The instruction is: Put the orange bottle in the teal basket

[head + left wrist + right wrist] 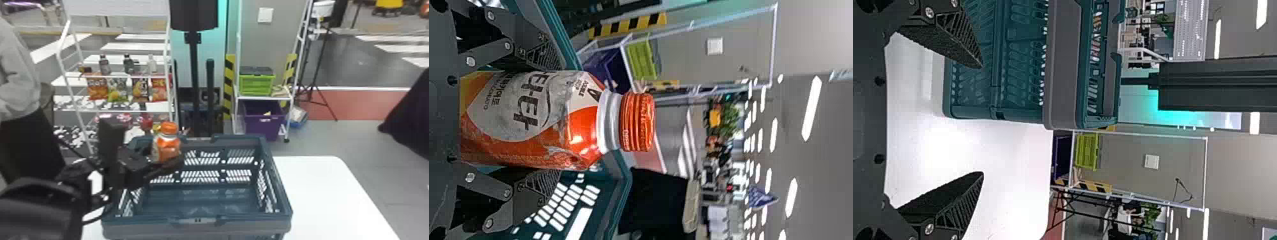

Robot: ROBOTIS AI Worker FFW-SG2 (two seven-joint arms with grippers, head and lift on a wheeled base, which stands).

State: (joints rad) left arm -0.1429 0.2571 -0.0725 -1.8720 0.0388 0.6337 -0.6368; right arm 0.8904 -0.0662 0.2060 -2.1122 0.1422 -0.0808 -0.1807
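My left end effector (161,160) is clamped on the orange bottle (168,147), its black fingers pressing on opposite sides of the glossy, wrapped body. I hold the bottle upright at the far-left part of the teal basket (198,221), as the head view shows; how far its base is from the basket floor I cannot tell. A finely ridged orange cap tops a smooth, pale neck, and a white patch with dark lettering curves across the front. The basket is a rectangular, hard-looking box with slotted walls, sitting on my smooth white counter (319,191). My right end effector (982,120) has its wedge-shaped fingers wide apart, their sides ribbed like lattice, their inner faces rough and grainy.
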